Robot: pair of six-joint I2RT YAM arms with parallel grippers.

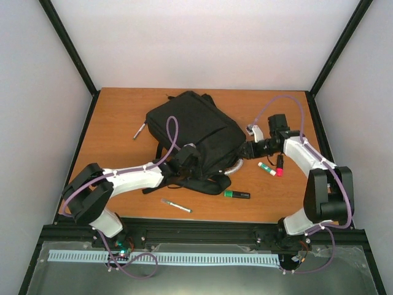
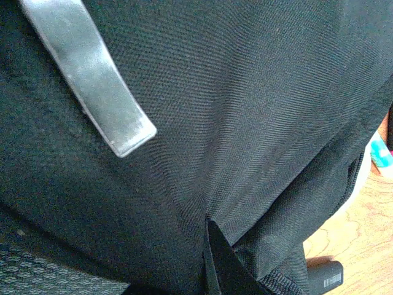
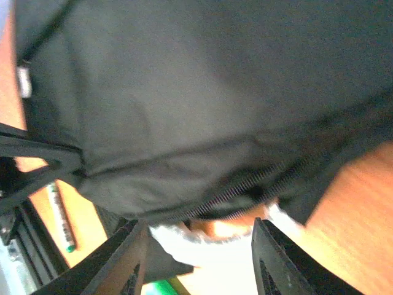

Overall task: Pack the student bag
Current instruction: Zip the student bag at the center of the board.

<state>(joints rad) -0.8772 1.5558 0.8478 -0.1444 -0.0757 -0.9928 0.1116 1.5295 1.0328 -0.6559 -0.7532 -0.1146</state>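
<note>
Right claw (image 3: 198,224) stands open, empty, at the bag's (image 1: 193,129) 4 o'clock; left claw (image 1: 186,160) shut at 6. I see an orange table (image 1: 116,117), white walls (image 1: 202,43).

The bench (image 1: 116,117) carries a thin pen (image 1: 139,131) far left, a white pen (image 1: 176,206) nearer, a green-black marker (image 1: 236,195), and a white marker (image 1: 267,168) beside a red marker (image 1: 280,166).
</note>
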